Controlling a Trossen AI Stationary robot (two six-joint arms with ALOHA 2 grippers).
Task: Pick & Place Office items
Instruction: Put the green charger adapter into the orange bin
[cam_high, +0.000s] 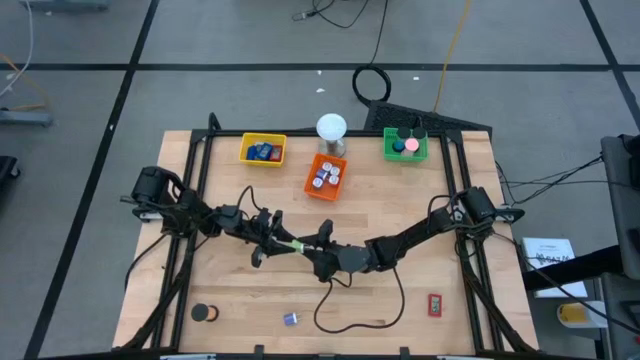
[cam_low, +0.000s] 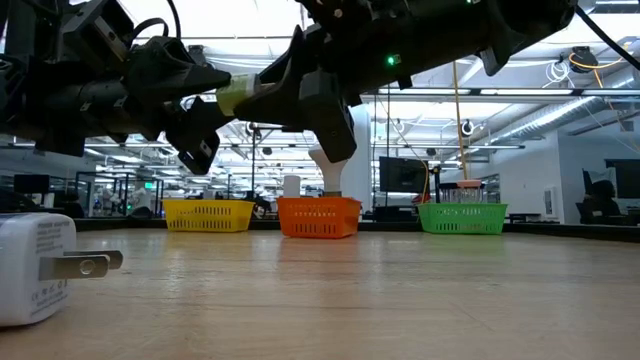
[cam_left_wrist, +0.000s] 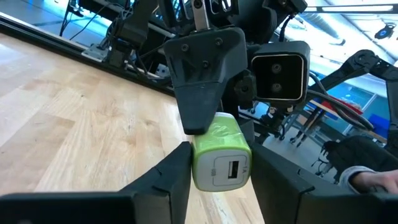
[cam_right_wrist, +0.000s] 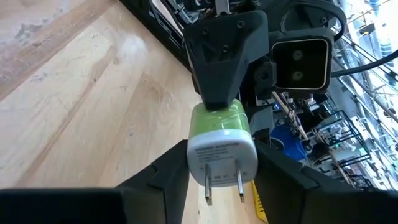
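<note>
Grey tiled floor (cam_high: 250, 40), wooden table (cam_high: 400, 300), bright, possibly open-plan room, monitor (cam_low: 402, 175)

Green-and-white charger (cam_left_wrist: 221, 155); light wood-grain surface (cam_high: 400, 210); yellow tray (cam_high: 263, 149), orange tray (cam_high: 325, 177), green tray (cam_high: 405, 146); white globe lamp (cam_high: 331, 128); black roll (cam_high: 204, 313); red block (cam_high: 435, 304).

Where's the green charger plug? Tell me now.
The green charger plug is off the table at its middle in the high view, gripped at both ends between the left gripper and right gripper, in front of the orange tray.
</note>
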